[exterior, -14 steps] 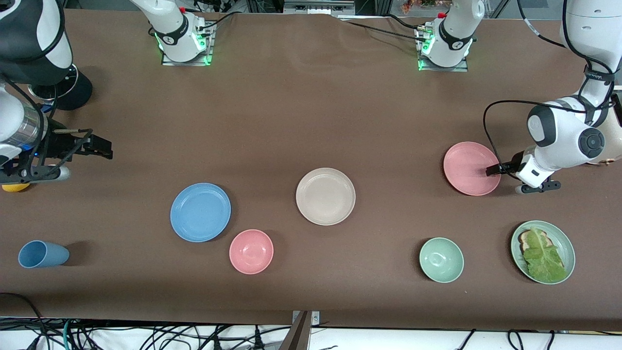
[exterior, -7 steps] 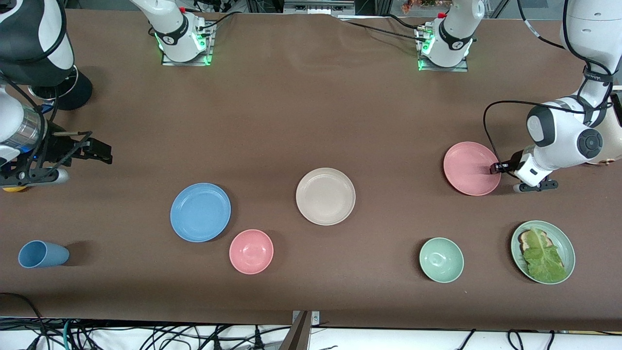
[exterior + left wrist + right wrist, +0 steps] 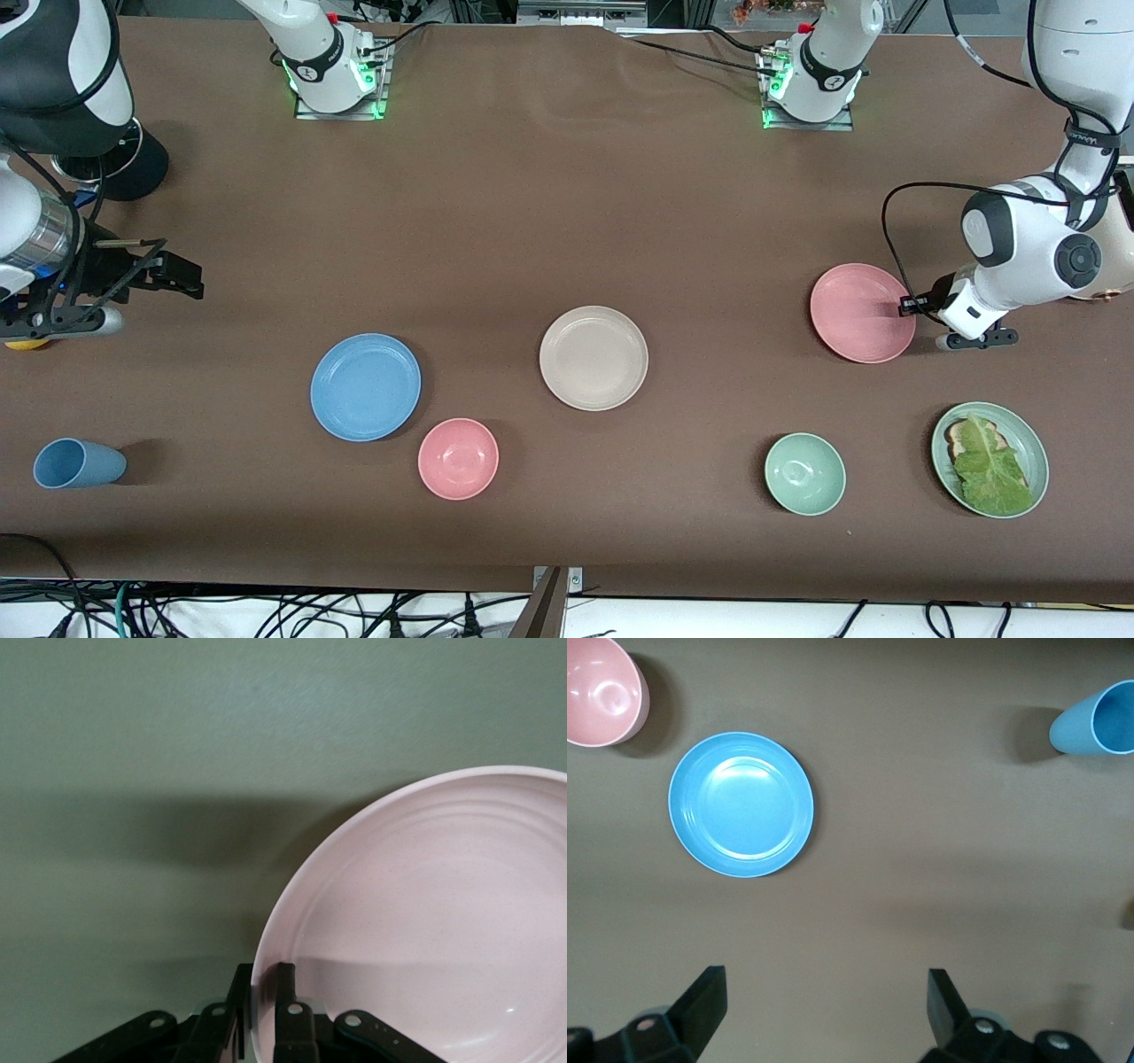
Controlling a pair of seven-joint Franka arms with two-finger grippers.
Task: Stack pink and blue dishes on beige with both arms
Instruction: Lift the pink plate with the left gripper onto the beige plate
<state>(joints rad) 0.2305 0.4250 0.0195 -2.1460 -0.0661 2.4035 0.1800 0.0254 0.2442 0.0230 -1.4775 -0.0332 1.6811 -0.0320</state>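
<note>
You are pinching the pink plate's [image 3: 862,313] rim in the left gripper [image 3: 905,304] at the left arm's end, so carry it next over the beige plate [image 3: 593,358], while your right gripper [image 3: 182,276], wide open and empty, is waiting.

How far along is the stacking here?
Nothing is stacked yet: the beige plate is bare. In hand: the left hand is shut on the pink plate rim. Left: the blue plate lies untouched, the right hand open over the table.
</note>
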